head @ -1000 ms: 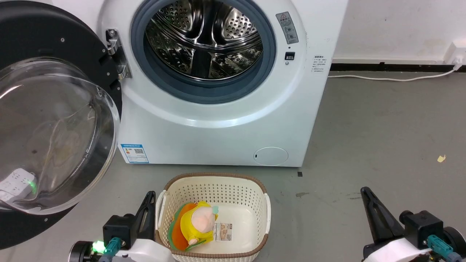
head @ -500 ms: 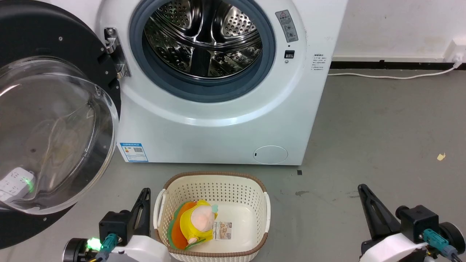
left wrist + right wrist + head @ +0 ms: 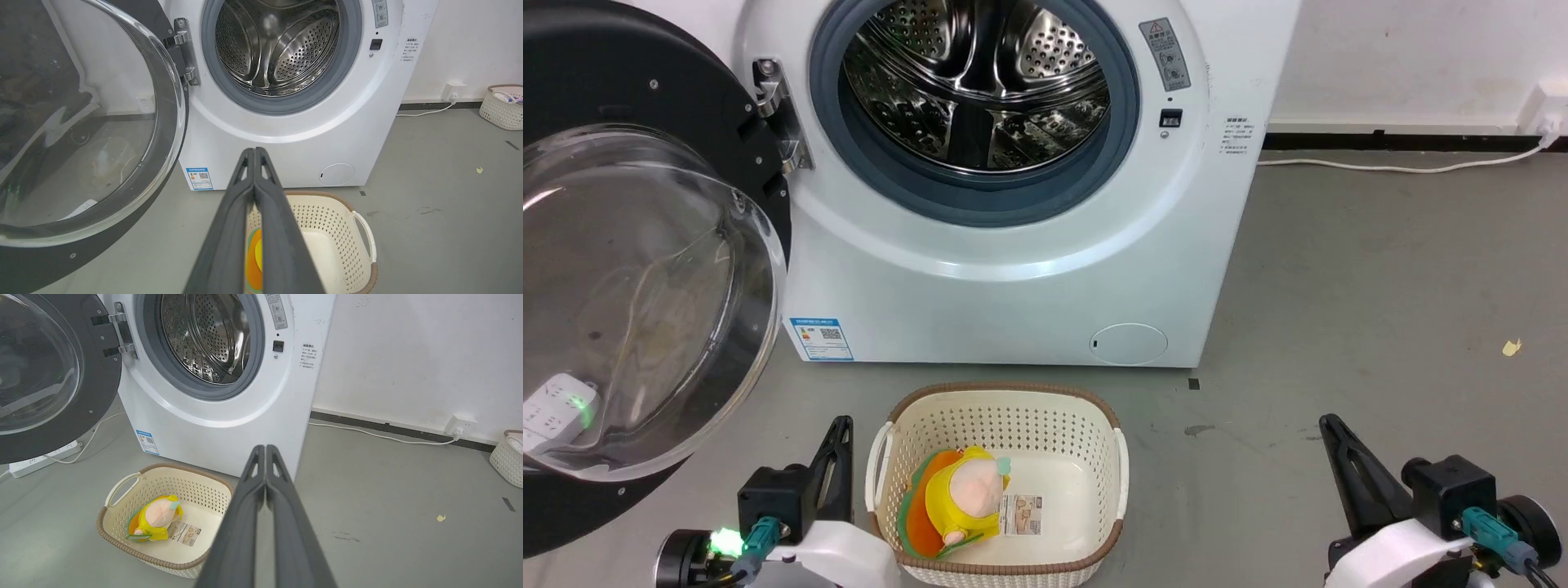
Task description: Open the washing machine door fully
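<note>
- The washing machine (image 3: 1013, 278) carries one blue label sticker (image 3: 822, 339) with a QR code and one grey warning sticker (image 3: 1165, 54) with a triangle; the print is too small to read.
- The washing machine door (image 3: 686, 90) stands swung wide open at the machine's left, on its hinge (image 3: 772, 114).
- There are two baskets: a laundry basket (image 3: 1001, 386) before the machine, holding one plush toy (image 3: 968, 498) and a paper tag (image 3: 1023, 515), and a second basket (image 3: 504, 108) by the wall.
- The left gripper (image 3: 254, 150) and right gripper (image 3: 265, 447) each have their fingers pressed together, empty.

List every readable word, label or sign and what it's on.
No text is legible.
Blue label sticker, washing machine: QR code, print too small.
Grey warning sticker by drum: triangle sign, rest blurred.
Small print near right edge: blurred.
Paper tag in basket: blurred.
</note>
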### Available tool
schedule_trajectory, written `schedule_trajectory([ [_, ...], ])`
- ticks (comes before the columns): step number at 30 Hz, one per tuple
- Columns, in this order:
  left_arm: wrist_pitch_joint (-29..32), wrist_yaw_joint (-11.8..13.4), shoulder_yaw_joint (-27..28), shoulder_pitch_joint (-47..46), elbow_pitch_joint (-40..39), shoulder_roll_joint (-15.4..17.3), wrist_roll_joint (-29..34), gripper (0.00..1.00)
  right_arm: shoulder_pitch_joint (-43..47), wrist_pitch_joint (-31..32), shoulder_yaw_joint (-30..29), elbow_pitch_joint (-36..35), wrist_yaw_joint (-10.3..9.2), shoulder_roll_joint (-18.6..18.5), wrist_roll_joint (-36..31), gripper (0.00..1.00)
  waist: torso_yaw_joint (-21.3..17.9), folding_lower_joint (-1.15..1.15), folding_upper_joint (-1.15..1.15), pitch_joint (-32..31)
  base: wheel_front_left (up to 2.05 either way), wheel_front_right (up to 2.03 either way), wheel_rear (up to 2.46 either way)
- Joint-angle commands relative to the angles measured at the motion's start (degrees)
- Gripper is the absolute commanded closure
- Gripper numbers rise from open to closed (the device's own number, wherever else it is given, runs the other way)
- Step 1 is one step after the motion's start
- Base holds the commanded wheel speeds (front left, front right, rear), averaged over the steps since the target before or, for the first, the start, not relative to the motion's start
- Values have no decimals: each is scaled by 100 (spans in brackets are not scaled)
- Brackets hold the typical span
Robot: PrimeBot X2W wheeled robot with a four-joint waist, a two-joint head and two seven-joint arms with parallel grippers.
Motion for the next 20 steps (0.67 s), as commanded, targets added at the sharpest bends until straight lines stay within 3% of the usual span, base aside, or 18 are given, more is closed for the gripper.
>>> schedule_trajectory([
  [1, 41, -15, 36, -80, -35, -11, 54, 100, -118, 41, 11, 15, 4, 30, -56, 100, 0, 0, 0, 2, 0, 0, 0],
  [20, 94, -39, 95, -90, -72, -34, 109, 100, -146, 102, 25, 17, 5, 31, -75, 100, -4, 0, 0, 14, 0, 0, 0],
])
